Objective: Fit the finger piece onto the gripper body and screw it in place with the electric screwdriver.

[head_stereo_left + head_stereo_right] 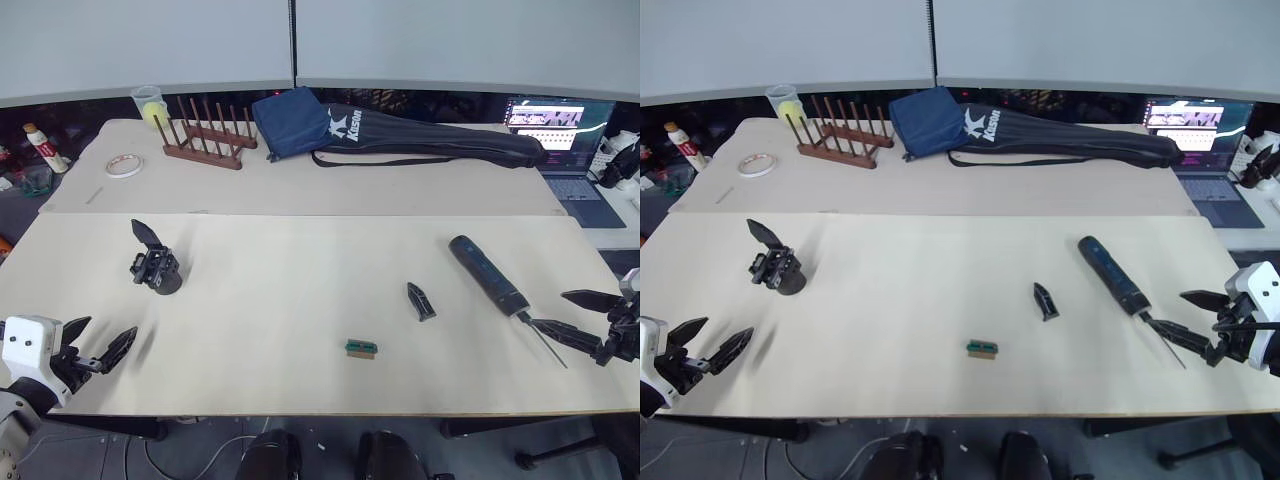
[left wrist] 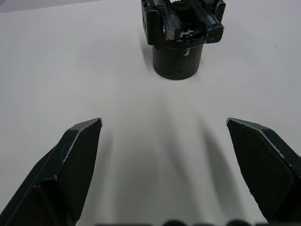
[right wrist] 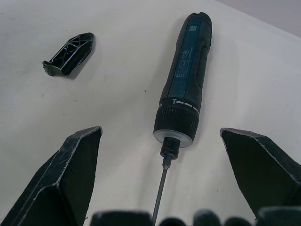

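The screwdriver (image 1: 488, 276) lies near the worktop's right edge, its bit toward the right gripper (image 1: 571, 315); both grippers gape empty; the left gripper (image 1: 100, 343) faces the gripper body (image 1: 155, 266).

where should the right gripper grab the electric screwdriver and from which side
Grip the long black electric screwdriver with bluish markings across its thick barrel, probably near the ribbed collar, not on the thin metal bit. It lies flat on the pale wooden table with the bit pointing toward the open right gripper, so coming from above, fingers straddling the barrel's width, looks best. The small black wedge-shaped finger piece lies apart, clear of it.
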Controlling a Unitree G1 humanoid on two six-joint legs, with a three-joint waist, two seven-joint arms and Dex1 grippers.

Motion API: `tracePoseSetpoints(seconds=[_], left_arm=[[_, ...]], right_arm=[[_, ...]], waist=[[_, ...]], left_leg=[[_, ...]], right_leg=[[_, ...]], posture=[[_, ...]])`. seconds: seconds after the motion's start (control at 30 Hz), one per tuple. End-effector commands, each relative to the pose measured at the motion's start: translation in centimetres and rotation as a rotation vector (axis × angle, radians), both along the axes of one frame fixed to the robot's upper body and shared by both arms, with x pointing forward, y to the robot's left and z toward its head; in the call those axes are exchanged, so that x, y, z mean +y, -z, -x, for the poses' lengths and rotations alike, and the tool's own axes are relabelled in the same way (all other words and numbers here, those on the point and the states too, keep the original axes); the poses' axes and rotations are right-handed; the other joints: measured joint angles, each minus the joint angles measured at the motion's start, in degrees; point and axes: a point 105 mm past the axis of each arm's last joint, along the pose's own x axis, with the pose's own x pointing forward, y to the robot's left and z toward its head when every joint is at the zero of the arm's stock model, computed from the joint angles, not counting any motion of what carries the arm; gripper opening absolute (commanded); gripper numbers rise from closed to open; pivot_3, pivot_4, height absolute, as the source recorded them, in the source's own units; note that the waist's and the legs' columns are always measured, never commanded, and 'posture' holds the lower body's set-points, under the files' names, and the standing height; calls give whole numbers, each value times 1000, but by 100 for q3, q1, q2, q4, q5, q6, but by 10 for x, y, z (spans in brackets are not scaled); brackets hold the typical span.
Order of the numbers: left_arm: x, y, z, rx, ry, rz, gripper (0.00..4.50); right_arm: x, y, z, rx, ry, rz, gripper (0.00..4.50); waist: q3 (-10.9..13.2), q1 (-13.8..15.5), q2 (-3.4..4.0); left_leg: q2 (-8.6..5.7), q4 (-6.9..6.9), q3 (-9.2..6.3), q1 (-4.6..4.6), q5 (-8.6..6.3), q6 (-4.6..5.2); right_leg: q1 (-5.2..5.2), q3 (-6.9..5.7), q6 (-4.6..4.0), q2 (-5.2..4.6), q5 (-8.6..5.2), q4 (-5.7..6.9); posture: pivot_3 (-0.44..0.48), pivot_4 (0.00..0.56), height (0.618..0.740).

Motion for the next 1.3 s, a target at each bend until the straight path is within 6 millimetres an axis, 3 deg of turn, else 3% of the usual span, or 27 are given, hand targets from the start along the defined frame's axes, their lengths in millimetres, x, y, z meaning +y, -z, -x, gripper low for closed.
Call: tracePoseSetpoints(seconds=[0.03, 0.3, 0.43, 0.57, 0.9, 1.13, 1.23, 1.3], left_arm=[[1, -11, -5, -35, -5, -31, 4500], [-8, -14, -30, -90, -76, 22, 4500], [-10, -11, -44, -108, -97, 18, 4500], [-21, -4, -61, -113, -57, 33, 4500], [-37, 7, -96, -148, -60, 11, 4500], [-44, 15, -109, -163, -79, 41, 4500], [-49, 10, -111, -197, -65, 43, 3671], [-56, 7, -110, -212, -43, 48, 2710]], right_arm=[[14, -21, -7, -83, -42, 9, 4465], [110, -63, -17, -184, -340, -75, 4465], [144, -79, -15, -207, -454, -130, 4465], [173, -83, -11, -237, -551, -137, 4465], [202, -74, -7, -291, -605, -159, 4465], [208, -71, -3, -280, -618, -182, 4465], [209, -71, -3, -279, -621, -188, 4500], [208, -70, -3, -278, -622, -190, 4500]], waist=[[0, 0, 0], [0, -18, 0], [2, 11, -3], [3, 23, -9], [4, 14, -23], [4, 12, -30], [4, 12, -30], [4, 15, -31]], left_leg=[[0, 0, 0, 0, 0, 0], [3, -4, -2, -8, 6, -8], [-1, -1, -1, -26, 28, 24], [0, -1, -5, -27, 14, -1], [0, 2, -2, -29, 33, 23], [-1, 3, -1, -29, 34, 25], [0, 3, -2, -28, 35, 25], [0, 3, -3, -29, 34, 26]], right_leg=[[0, 0, 0, 0, 0, 0], [4, 3, -2, 3, 1, 11], [0, -2, 1, 2, 3, 6], [0, -8, -3, 1, 3, 7], [0, -10, 38, 3, 33, 7], [2, -11, 41, 3, 35, 8], [1, -12, 39, 4, 36, 11], [2, -12, 39, 4, 37, 10]], posture=[[0, 150, 740], [0, 150, 740], [0, 150, 740], [0, 150, 740], [0, 150, 740], [0, 150, 740], [0, 150, 740], [0, 150, 740]])
